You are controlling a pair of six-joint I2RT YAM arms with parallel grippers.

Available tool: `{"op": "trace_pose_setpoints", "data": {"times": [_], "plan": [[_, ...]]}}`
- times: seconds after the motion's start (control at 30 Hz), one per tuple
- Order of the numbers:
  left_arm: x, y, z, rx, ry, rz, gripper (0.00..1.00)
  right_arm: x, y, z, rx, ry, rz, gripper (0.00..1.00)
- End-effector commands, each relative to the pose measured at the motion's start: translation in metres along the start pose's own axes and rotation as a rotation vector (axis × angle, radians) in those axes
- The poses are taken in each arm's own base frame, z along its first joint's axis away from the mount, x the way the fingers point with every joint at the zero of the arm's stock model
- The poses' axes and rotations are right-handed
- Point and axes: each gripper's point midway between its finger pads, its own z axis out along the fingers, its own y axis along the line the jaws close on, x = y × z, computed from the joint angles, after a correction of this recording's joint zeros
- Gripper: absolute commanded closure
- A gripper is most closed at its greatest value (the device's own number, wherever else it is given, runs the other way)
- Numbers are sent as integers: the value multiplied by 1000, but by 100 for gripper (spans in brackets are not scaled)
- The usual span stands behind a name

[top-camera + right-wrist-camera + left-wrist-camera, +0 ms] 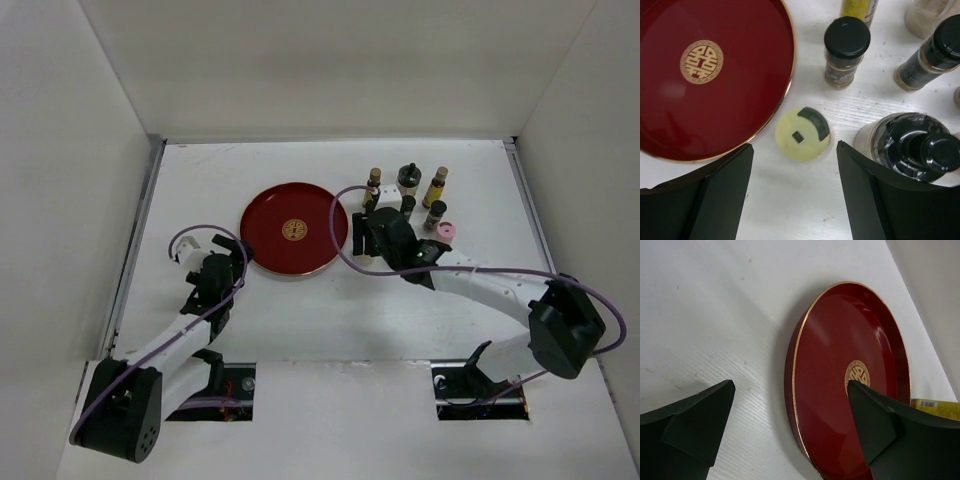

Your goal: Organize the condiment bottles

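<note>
The condiment bottles stand in a cluster right of the round red tray: two slim yellow ones with brown caps, black-capped ones and a pink-capped one. My right gripper is open and empty above the cluster's left edge. In the right wrist view its jaws hang over a cream-capped bottle, seen from above, without touching it. My left gripper is open and empty at the tray's left rim.
In the right wrist view a black-capped jar, a dark black-capped bottle and a clear black-capped bottle crowd the cream-capped one. The tray rim lies just left of it. In the left wrist view the tray lies between the fingers.
</note>
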Motion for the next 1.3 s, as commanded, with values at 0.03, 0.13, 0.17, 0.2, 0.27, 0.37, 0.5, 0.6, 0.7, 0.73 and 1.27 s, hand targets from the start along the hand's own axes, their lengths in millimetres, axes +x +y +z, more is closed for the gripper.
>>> {"op": "trace_pose_setpoints", "data": {"times": [0.03, 0.13, 0.17, 0.2, 0.27, 0.37, 0.5, 0.6, 0.7, 0.73, 1.27], "plan": [[1, -8, 6, 25, -14, -25, 0, -24, -1, 9, 30, -51, 9, 26], [4, -8, 6, 29, -2, -26, 0, -24, -2, 16, 33, -50, 6, 26], [3, -10, 6, 36, -4, -29, 0, -24, -2, 18, 34, -47, 3, 26], [1, -10, 5, 37, -10, -30, 0, -22, -1, 21, 34, -41, -2, 26], [1, -9, 5, 35, -13, -28, 0, -20, 0, 26, 38, -30, -7, 28], [3, -10, 5, 37, -5, -31, 0, -18, 1, 31, 42, -19, -18, 37], [3, -9, 6, 34, -7, -32, 0, -22, 1, 31, 46, -25, -24, 52], [2, -11, 5, 47, -4, -38, 0, -45, -3, 16, 67, -87, -18, 55], [1, -11, 5, 45, -10, -35, 0, -80, 5, -10, 48, -175, -14, 56], [2, -10, 6, 42, -6, -37, 0, -93, 10, -16, 30, -198, -6, 56], [-2, -13, 5, 62, -8, -49, 0, -155, 138, 121, -179, -238, -41, 56]]}}
